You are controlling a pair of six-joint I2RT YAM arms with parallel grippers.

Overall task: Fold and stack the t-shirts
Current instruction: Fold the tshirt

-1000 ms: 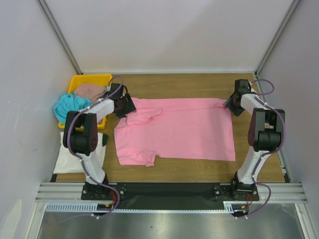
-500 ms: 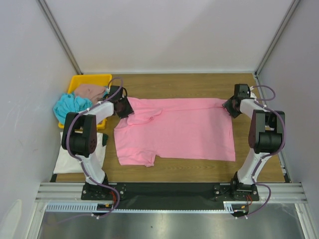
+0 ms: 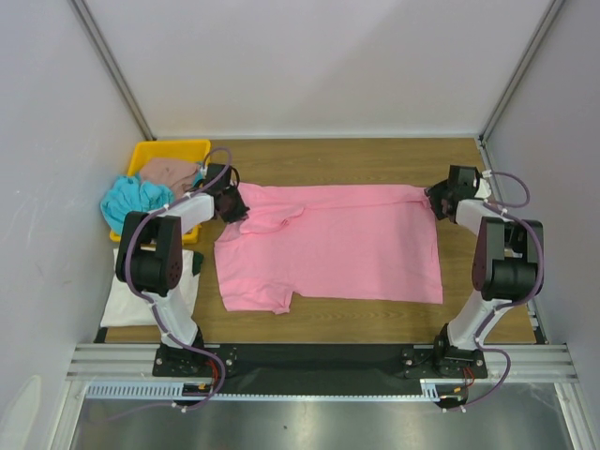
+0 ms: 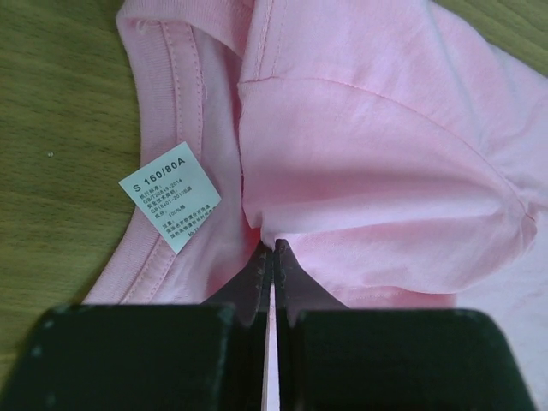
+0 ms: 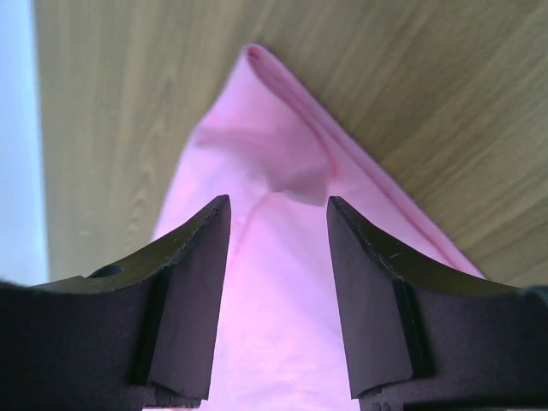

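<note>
1. While the pink t-shirt (image 3: 337, 248) lies spread flat across the middle of the bench (image 3: 375, 155), collar toward the left edge and hem toward the right, both arms are out at its far corners.
2. Left gripper (image 3: 234, 208) is down on the far-left shoulder, just beside the collar. The wrist view shows its fingers (image 4: 248, 287) pressed tight together, with a fold of pink cloth nipped at the tips.
3. White size label (image 4: 169, 208) shows inside the collar band, just left of that pinch.
4. Right gripper (image 3: 439, 199) sits at the far-right hem corner. Its jaws stand roughly half open, and the pointed corner of the cloth lies beyond the fingertips (image 5: 193, 282). Nothing is clamped there.
5. Over in the far-left corner of the bench sits the yellow tray (image 3: 173, 145), with the brown-pink t-shirt (image 3: 169, 172) crumpled inside and the turquoise t-shirt (image 3: 127, 199) spilling over its left rim.
6. Cream-white t-shirt (image 3: 127, 292) lies at the near-left edge, partly under the left arm, with its dark trim (image 3: 198, 263) peeking out.
</note>
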